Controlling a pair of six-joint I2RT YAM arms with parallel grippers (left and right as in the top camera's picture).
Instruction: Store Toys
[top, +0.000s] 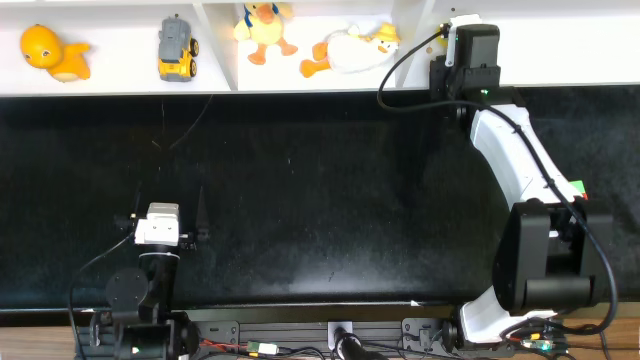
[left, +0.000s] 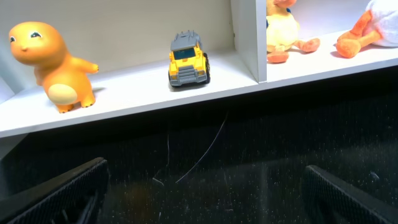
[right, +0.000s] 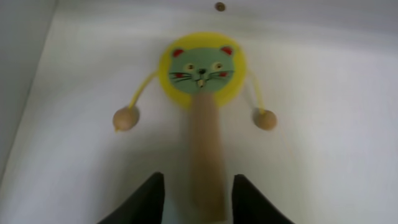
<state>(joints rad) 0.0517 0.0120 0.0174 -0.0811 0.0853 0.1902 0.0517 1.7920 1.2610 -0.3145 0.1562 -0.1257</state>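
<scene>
A rattle drum (right: 202, 68) with a green cat face, yellow rim and two beads on cords lies flat on the white shelf floor (right: 323, 124). Its wooden handle (right: 205, 155) runs between the fingers of my right gripper (right: 199, 199), which is open with a small gap on each side. In the top view the right arm's wrist (top: 470, 45) is over the shelf's right compartment. My left gripper (left: 205, 199) is open and holds nothing, well above the black table (top: 320, 200) at the front left (top: 168, 208).
Along the white shelf (top: 300, 82) stand an orange figure (top: 52, 50) (left: 53, 65), a yellow toy truck (top: 177, 50) (left: 188, 60), a yellow duck plush (top: 265, 28) (left: 283, 28) and a white duck plush lying down (top: 352, 48) (left: 373, 28). Dividers (left: 245, 37) split the compartments.
</scene>
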